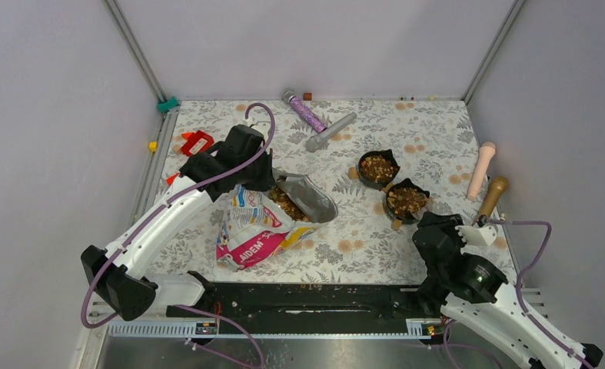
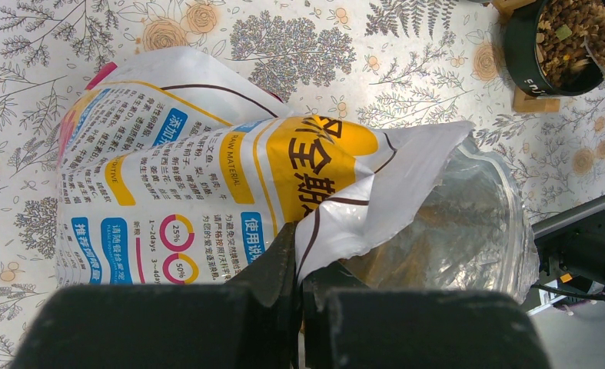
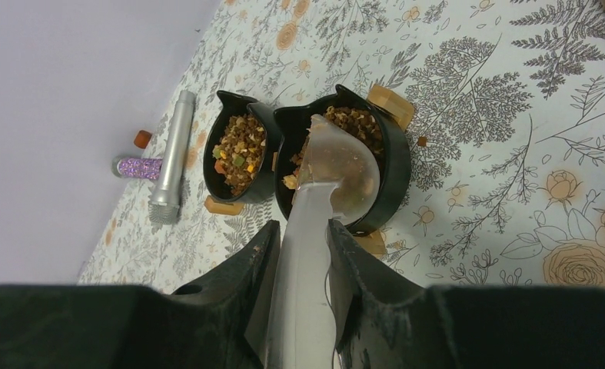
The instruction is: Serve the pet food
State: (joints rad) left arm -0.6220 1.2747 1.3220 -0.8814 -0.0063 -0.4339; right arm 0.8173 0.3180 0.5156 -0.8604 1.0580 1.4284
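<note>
Clear plastic scoop (image 3: 337, 173) grasped by right gripper (image 3: 300, 254), cup over pet food (image 3: 358, 123) in nearer black bowl (image 3: 395, 165); left gripper (image 2: 297, 257) clenched on printed food bag (image 2: 207, 154) mouth edge.

the left arm (image 1: 161, 223) stretches forward, and the left gripper (image 2: 299, 254) is pinched tight on a bag (image 2: 207, 154) edge between its fingers. the right arm (image 1: 476, 300) folds low; the right gripper (image 3: 303, 231) clamps a scoop (image 3: 337, 165) handle, pointing nearly level, only slightly downward.

A purple glitter tube (image 1: 305, 111) and a grey metal cylinder (image 1: 331, 131) lie just beside each other near the far edge of the floral-print mat (image 1: 437, 127). A red plastic piece (image 1: 197, 142) sits by the far left corner. A pale pink rod (image 1: 481, 170) and a brown wooden rod (image 1: 493, 197) lie along the right edge.
</note>
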